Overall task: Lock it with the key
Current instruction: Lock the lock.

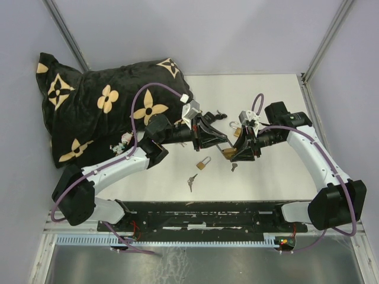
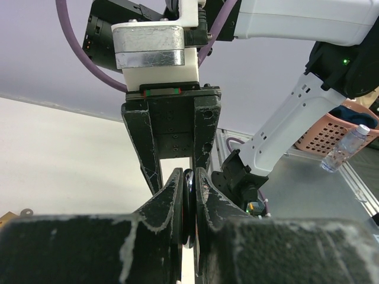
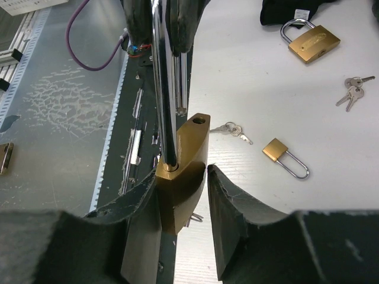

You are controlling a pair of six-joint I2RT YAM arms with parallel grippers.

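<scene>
A large brass padlock (image 3: 185,155) hangs above the table between both grippers, and its body (image 1: 228,154) also shows in the top view. Its chrome shackle (image 3: 161,89) runs up into my left gripper (image 2: 189,175), which is shut on it. One shackle leg sits in the body; the other hole (image 3: 201,120) is empty. My right gripper (image 3: 183,173) stands open around the body. The body touches the left finger (image 3: 139,195), with a gap to the right finger (image 3: 228,201). A bunch of keys (image 3: 234,129) lies on the table beyond.
A small brass padlock (image 1: 203,163) and keys (image 1: 191,180) lie in front of the grippers. A single key (image 1: 234,167) lies below the right gripper, another padlock (image 1: 235,127) behind it. A black flowered pillow (image 1: 106,106) fills the back left.
</scene>
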